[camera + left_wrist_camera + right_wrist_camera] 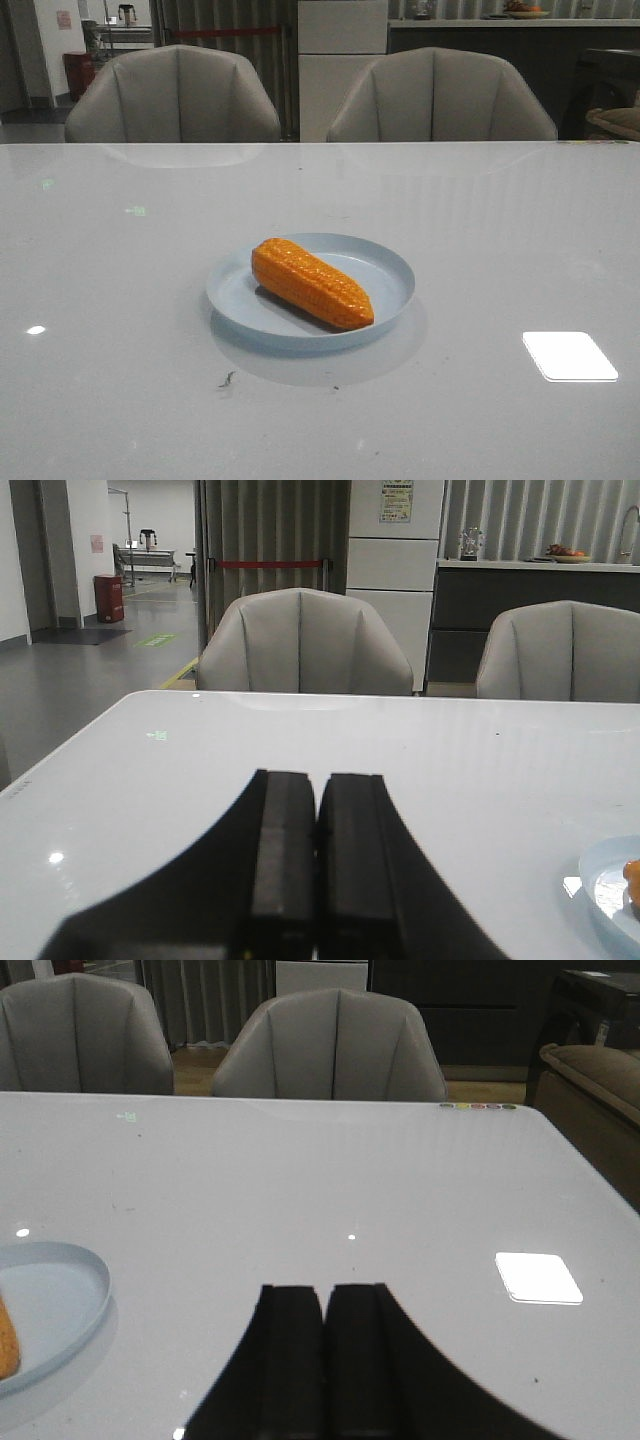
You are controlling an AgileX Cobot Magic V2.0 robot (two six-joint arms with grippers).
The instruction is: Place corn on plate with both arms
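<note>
An orange-yellow corn (311, 282) lies diagonally on the pale blue plate (389, 268) in the middle of the table, its tapered end toward the front right. Neither arm shows in the front view. In the left wrist view my left gripper (318, 778) is shut with nothing in it, and the plate's rim (597, 878) with a sliver of corn (633, 873) sits off to its right. My right gripper (325, 1290) is likewise shut and empty in the right wrist view; the plate (70, 1300) and a bit of corn (6, 1345) lie to its left.
Two grey chairs (172, 95) (440, 97) stand behind the table's far edge. A bright light reflection (569, 355) lies on the glossy white table at the front right. A small dark speck (227, 379) marks the surface in front of the plate.
</note>
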